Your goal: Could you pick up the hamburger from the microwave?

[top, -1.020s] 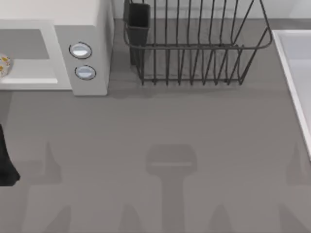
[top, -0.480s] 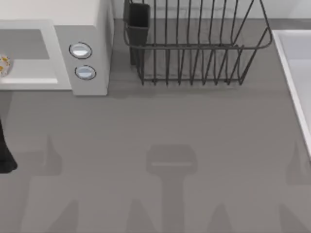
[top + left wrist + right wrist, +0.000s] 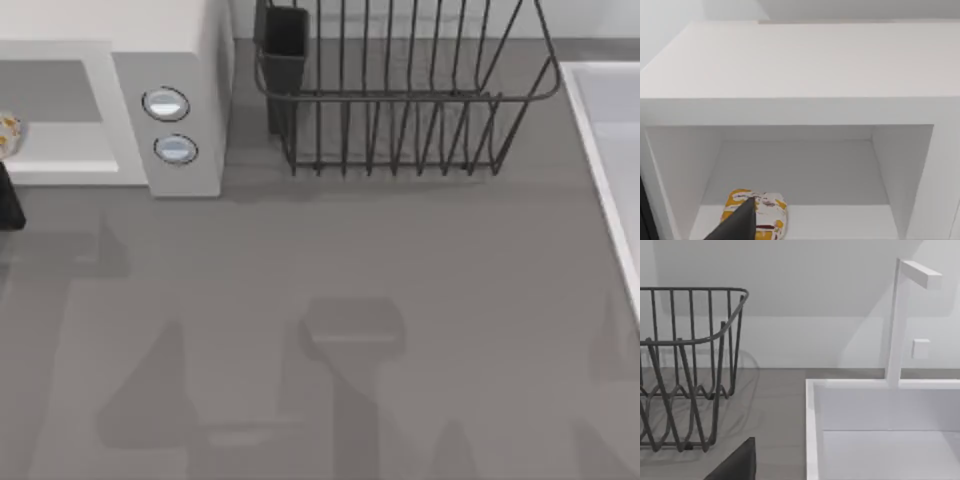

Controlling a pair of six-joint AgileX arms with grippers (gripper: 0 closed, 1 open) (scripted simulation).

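One gripper is at work: the left gripper [image 3: 8, 200], finger state impossible to tell, sits at the microwave [image 3: 190, 60] mouth, with the hamburger [image 3: 8, 135] on the cavity floor low in the left wrist view; right arm parked.

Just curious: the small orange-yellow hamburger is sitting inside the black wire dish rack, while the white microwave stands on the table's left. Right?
Not quite. The left wrist view shows the orange-yellow hamburger inside the white microwave's open cavity, not in the black wire dish rack. The microwave is indeed at left.
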